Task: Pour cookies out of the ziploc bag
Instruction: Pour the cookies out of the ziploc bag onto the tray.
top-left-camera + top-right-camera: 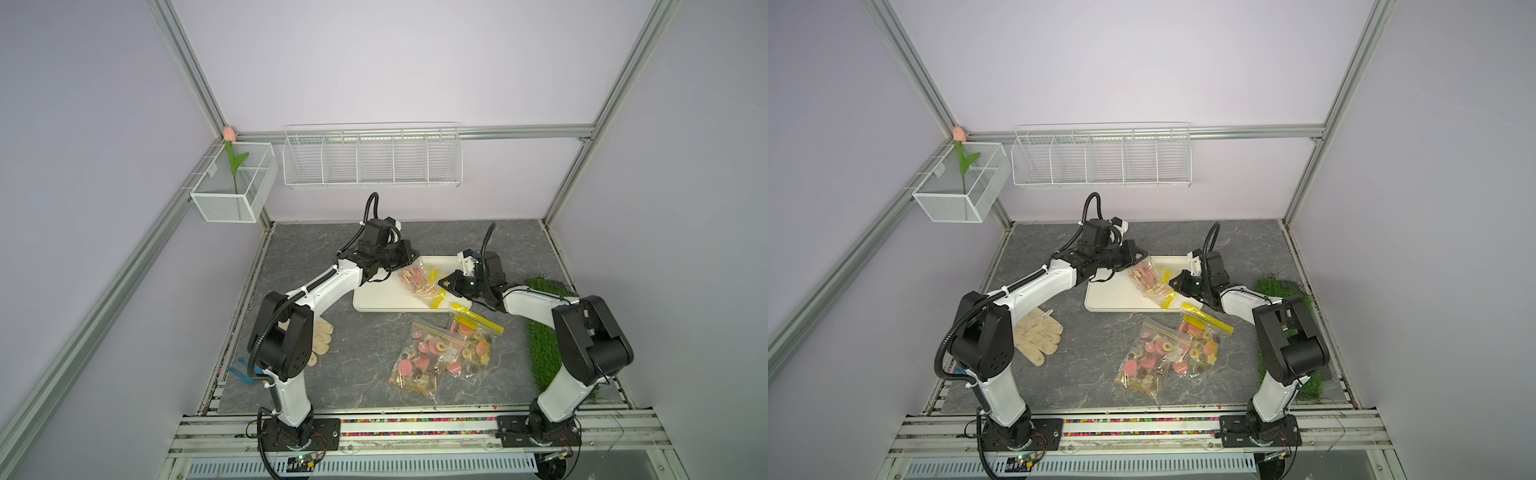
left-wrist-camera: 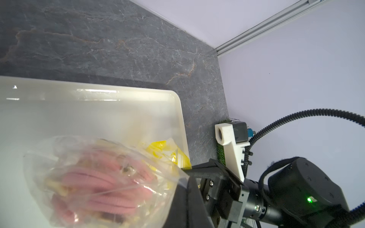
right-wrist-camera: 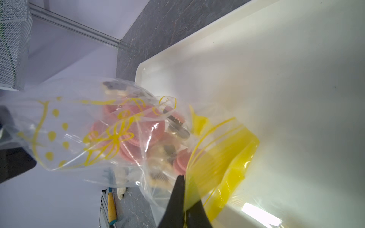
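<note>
A clear ziploc bag with a yellow zip strip hangs stretched over the white tray, as both top views show. Pink, beige and dark cookies sit bunched inside it. My left gripper is shut on the bag's closed end; in the left wrist view the bag fills the lower left beside my finger. My right gripper is shut on the yellow zip edge, low over the tray's near right part. In a top view the bag slopes down from the left gripper to the right gripper.
Two more bags of cookies lie on the grey tabletop in front of the tray. A beige glove lies by the left arm and a green grass mat under the right arm. Wire baskets hang on the back wall.
</note>
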`<state>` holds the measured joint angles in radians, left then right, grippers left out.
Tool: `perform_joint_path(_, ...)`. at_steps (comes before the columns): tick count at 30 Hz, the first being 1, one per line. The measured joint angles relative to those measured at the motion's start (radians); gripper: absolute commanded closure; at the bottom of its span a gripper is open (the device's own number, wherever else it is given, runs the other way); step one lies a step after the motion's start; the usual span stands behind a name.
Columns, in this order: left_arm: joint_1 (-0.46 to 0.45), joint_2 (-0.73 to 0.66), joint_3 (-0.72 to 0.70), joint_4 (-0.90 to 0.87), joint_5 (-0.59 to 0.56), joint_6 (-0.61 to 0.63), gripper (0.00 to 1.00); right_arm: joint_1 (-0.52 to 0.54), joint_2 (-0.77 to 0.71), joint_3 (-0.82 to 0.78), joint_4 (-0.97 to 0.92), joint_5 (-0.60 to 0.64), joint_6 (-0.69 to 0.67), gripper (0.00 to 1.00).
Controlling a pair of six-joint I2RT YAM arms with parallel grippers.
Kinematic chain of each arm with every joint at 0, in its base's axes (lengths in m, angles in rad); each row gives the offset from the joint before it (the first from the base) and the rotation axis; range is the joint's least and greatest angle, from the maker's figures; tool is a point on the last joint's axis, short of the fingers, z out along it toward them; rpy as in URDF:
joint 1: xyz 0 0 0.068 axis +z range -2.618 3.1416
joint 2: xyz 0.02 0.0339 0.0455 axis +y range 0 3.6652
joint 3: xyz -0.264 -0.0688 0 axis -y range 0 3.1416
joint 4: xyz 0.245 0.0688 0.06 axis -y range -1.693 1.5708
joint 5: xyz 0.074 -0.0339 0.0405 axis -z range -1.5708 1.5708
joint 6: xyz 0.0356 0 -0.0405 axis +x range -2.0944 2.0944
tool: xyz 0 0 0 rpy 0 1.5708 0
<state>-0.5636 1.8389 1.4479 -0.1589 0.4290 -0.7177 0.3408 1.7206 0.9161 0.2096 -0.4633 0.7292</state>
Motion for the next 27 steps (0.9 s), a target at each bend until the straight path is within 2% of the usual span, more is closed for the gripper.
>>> perform_joint_path(8, -0.001, 0.057, 0.127, -0.049, -0.013, 0.047, 1.00, -0.001, 0.001, 0.006, -0.002, 0.018, -0.001, 0.93)
perform_joint_path(18, -0.007, 0.149, 0.286, -0.109, -0.039, 0.131, 1.00, -0.010, 0.072, 0.108, -0.037, 0.034, -0.005, 0.93)
perform_joint_path(27, -0.007, 0.208, 0.363, -0.108, -0.047, 0.149, 1.00, -0.034, 0.117, 0.172, -0.067, 0.056, -0.011, 0.93)
